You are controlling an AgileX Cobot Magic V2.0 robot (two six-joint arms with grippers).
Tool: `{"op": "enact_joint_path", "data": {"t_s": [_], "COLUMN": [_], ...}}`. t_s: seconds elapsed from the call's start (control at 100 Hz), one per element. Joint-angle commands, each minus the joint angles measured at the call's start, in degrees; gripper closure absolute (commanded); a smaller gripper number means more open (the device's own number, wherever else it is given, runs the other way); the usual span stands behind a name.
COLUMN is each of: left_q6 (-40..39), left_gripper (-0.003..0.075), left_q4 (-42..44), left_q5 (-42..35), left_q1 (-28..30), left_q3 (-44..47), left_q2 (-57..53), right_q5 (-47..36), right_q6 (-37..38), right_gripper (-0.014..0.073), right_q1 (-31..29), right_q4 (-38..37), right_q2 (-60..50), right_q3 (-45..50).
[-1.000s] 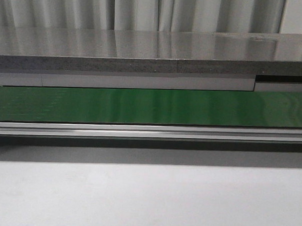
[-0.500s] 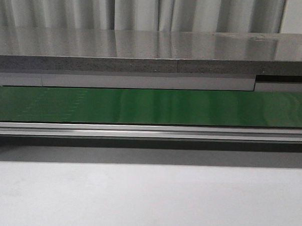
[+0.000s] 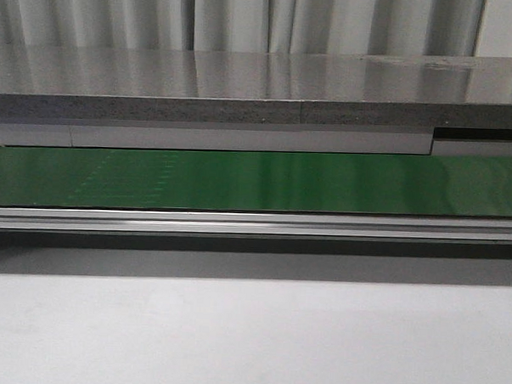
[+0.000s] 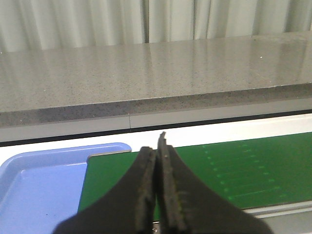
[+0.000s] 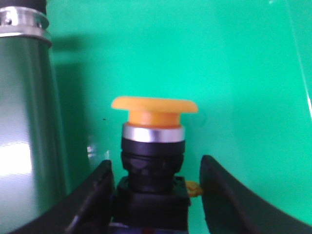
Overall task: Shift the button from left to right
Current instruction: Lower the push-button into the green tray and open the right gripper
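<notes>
The button (image 5: pixel 154 105) has a round yellow cap, a silver ring and a black boxy body. It stands upright on the green belt (image 5: pixel 234 73) in the right wrist view only. My right gripper (image 5: pixel 156 162) is closed on the button, with one finger on each side of the black body. One finger is against the body and the other is against its small orange side piece. My left gripper (image 4: pixel 155 144) is shut and empty above the green belt (image 4: pixel 234 165). Neither the grippers nor the button show in the front view.
A blue tray (image 4: pixel 39 185) lies at the belt's end near my left gripper. A metal roller (image 5: pixel 29 122) stands beside the button. In the front view, the belt (image 3: pixel 256 179) runs between a grey stone counter (image 3: pixel 244 81) and an aluminium rail (image 3: pixel 254 224), with a white table (image 3: pixel 250 336) in front.
Faint dotted marks on the green belt sit in a different place along it in the front view. Nothing else differs.
</notes>
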Motion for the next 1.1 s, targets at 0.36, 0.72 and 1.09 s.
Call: {"op": "enact_joint_path", "data": {"t_s": [0.36,0.72,1.09], "left_q6": [0.03,0.03,0.03], "left_gripper": [0.0740,0.0740,0.0740], "left_q4": [-0.59,-0.59,-0.59], "left_q5": [-4.67,-4.67,-4.67], "left_q1": [-0.42,-0.42,-0.42], "left_q3": [-1.63,-1.63,-1.63], "left_q2": [0.37,0.37,0.37], "right_q5": [-2.77,-3.45,-2.88], "right_q6": [-0.67,-0.67,-0.67], "right_gripper": [0.0324,0.0061,0.0026], "right_q1": [-0.34,-0.34,-0.34], "right_q4": [-0.60,-0.60,-1.05], "right_q2": [-1.07,-0.73,-1.78], "right_q3": [-1.61,-1.61,-2.99]}}
